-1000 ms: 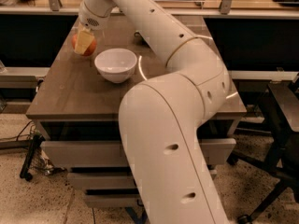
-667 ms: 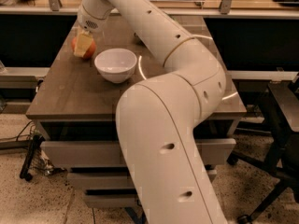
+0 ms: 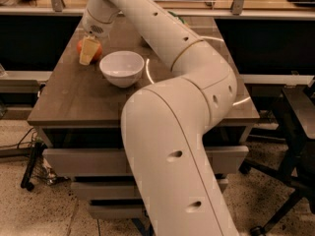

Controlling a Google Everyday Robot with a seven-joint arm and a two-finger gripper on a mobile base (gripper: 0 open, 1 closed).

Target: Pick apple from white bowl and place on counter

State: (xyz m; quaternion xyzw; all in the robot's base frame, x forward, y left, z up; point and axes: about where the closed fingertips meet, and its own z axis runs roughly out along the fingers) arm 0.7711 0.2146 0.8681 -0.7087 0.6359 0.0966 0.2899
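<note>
The white bowl (image 3: pixel 121 68) stands empty on the counter (image 3: pixel 74 97), left of the middle. The red-orange apple (image 3: pixel 93 48) is to the bowl's left, low over or on the counter, mostly hidden behind a pale yellow finger (image 3: pixel 88 50). My gripper (image 3: pixel 89 49) hangs from the white arm that reaches over the counter from the lower right; it is at the apple, left of the bowl.
My white arm (image 3: pixel 182 112) covers the middle and right of the counter. A bright curved light ring (image 3: pixel 147 70) shows beside the bowl. Grey drawers (image 3: pixel 78 161) sit below the counter. A dark chair (image 3: pixel 295 132) stands at the right. A shelf edge runs behind the counter.
The gripper at the apple has stayed left of the bowl, shifting only slightly. The bowl has not moved.
</note>
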